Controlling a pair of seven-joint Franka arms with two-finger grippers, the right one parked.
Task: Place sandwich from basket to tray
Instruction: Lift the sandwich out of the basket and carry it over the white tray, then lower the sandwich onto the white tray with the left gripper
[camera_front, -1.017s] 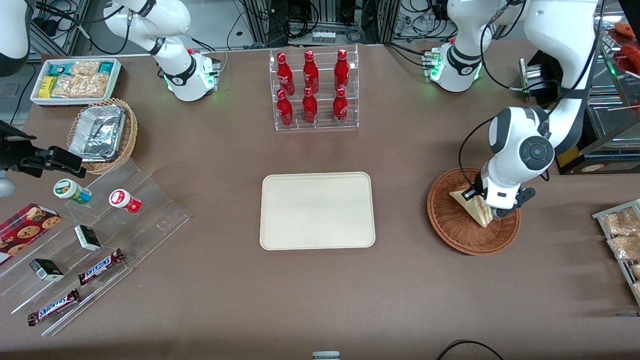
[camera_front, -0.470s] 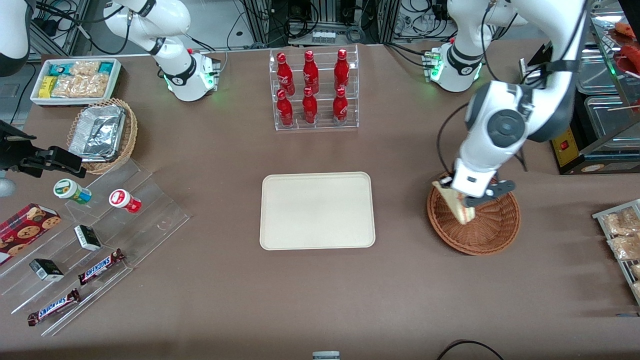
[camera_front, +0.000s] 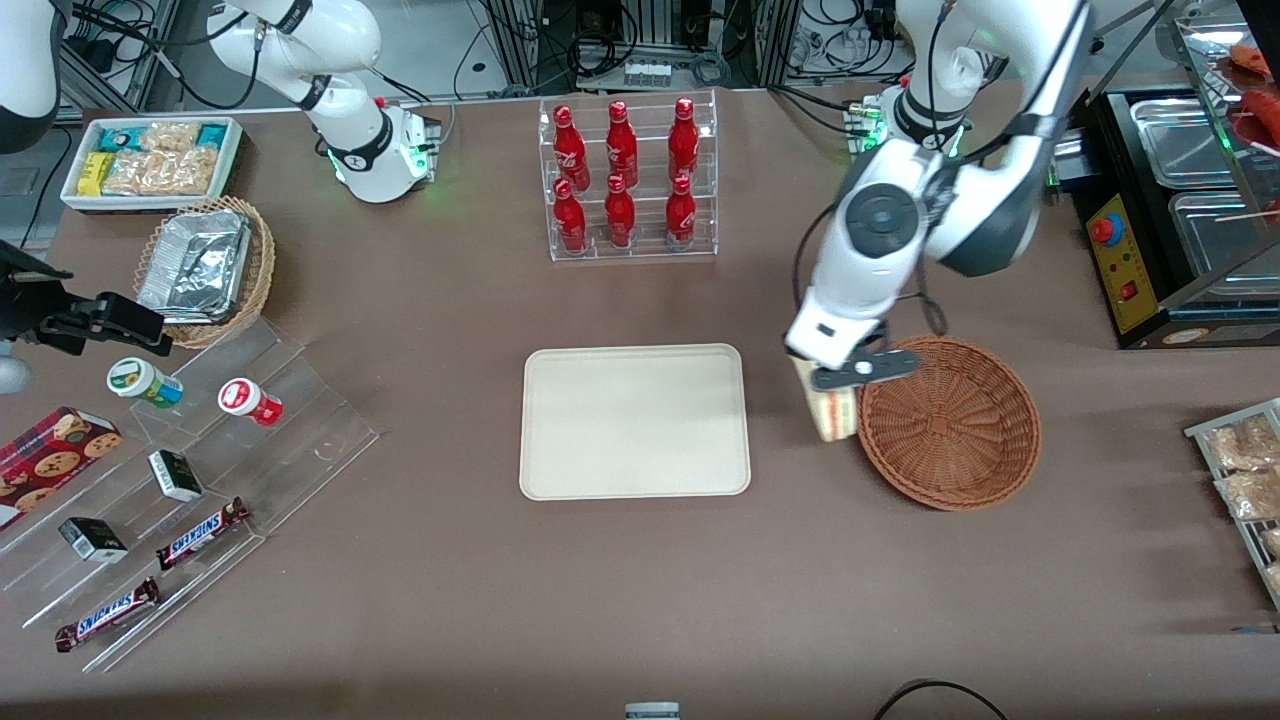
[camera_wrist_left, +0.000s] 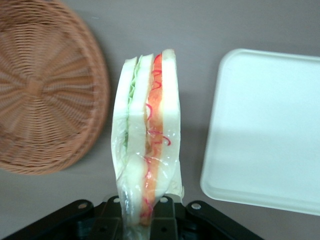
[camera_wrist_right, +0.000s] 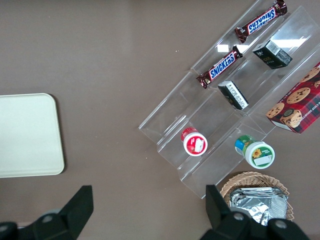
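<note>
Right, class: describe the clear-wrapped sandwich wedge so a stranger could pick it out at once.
Find the flat cream-beige rectangular tray in the middle of the brown table, then the round reddish-brown wicker basket beside it. Between them hangs the working arm's gripper, shut on a clear-wrapped white-bread sandwich wedge, the only thing held above the table.

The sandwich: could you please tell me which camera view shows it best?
The left wrist view: the sandwich stands in the middle of it, layers clear, held by the gripper. The front view shows it small and partly hidden between basket and tray. The right wrist view misses it.
</note>
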